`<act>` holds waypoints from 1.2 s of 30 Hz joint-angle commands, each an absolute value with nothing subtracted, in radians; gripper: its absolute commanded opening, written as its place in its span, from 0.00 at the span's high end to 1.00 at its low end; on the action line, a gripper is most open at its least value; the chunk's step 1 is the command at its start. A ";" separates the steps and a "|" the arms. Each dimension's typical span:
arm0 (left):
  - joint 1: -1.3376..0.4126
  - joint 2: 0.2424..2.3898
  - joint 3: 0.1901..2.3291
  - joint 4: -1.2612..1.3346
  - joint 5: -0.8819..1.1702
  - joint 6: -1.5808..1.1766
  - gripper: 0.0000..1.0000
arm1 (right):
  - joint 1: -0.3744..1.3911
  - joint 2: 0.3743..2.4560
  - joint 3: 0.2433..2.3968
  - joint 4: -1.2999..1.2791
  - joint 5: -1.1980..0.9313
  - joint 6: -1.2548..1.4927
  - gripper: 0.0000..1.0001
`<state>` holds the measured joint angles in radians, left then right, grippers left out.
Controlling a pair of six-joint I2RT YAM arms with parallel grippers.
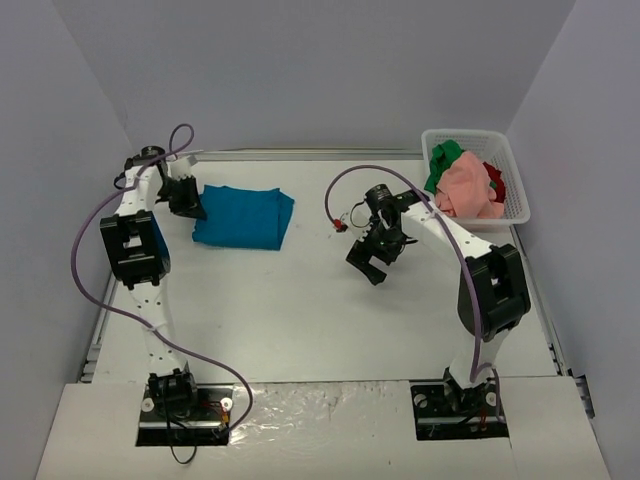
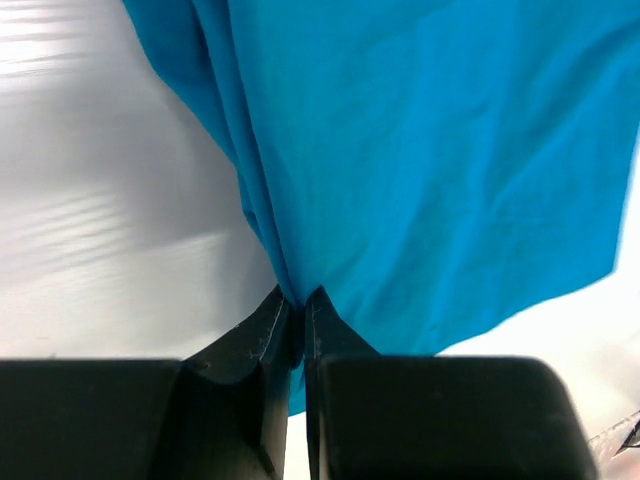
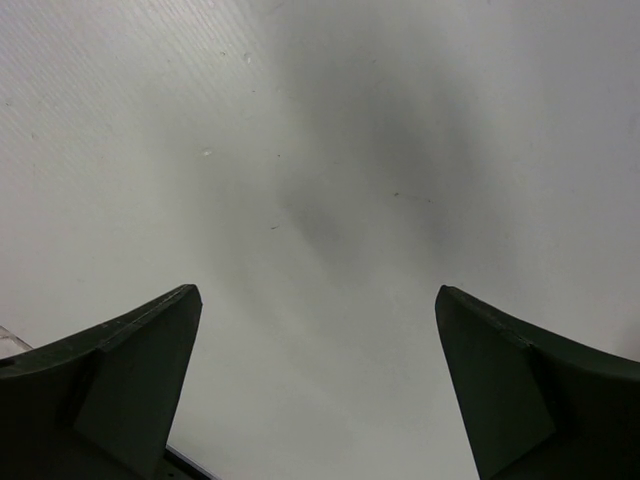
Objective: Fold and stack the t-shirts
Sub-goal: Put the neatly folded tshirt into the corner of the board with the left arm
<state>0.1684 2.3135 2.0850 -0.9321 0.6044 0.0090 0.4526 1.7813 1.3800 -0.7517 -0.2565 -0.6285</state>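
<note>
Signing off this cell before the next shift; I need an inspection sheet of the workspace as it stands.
Surface: white table, glossy sheet at near edge.
Job's things: teal-blue t-shirt partly folded, far left; pink t-shirt, green t-shirt, red t-shirt bundled in white mesh basket.
Clutter: that basket, far right corner; nothing else seen.
Grippers: left gripper shut on teal-blue t-shirt's edge; right gripper open, empty, above bare table.
Cables: purple cables hanging in loose loops.
Surroundings: plain grey walls.

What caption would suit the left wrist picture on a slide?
Left gripper shut on a fold of the teal-blue t-shirt, the white table beneath.
</note>
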 commanded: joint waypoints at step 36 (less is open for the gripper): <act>0.400 2.568 2.582 -0.993 0.450 0.052 0.98 | 0.318 1.970 1.428 -0.825 -0.301 -0.620 0.00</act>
